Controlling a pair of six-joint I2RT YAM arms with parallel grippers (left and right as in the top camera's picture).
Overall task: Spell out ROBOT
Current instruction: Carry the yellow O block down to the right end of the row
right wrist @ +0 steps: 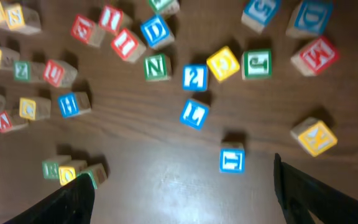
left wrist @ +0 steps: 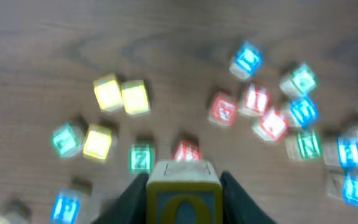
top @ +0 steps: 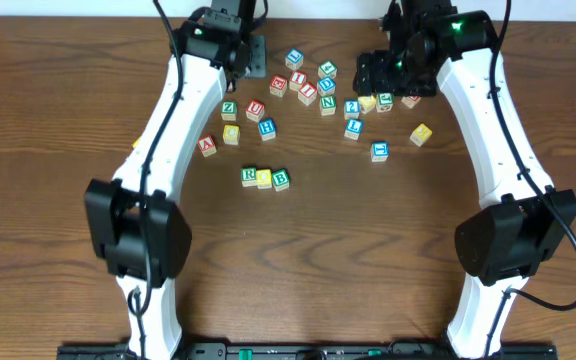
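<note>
Three letter blocks stand in a row, R [top: 249,176], O [top: 264,179] and B [top: 281,180]; the row also shows in the right wrist view [right wrist: 73,171]. My left gripper [left wrist: 183,186] is shut on a yellow-edged block with a blue face and a yellow O [left wrist: 183,196], held above the scattered blocks at the back [top: 233,52]. My right gripper [right wrist: 185,199] is open and empty, high over the back right [top: 383,72]. A blue T block [top: 379,151] lies alone on the table, between the right fingers in the right wrist view [right wrist: 232,160].
Several loose letter blocks [top: 308,85] are scattered across the back middle of the brown wooden table [top: 368,260]. A yellow K block [top: 421,133] lies right of the T. A red A block [top: 207,146] lies at the left. Both arm bases stand near the front.
</note>
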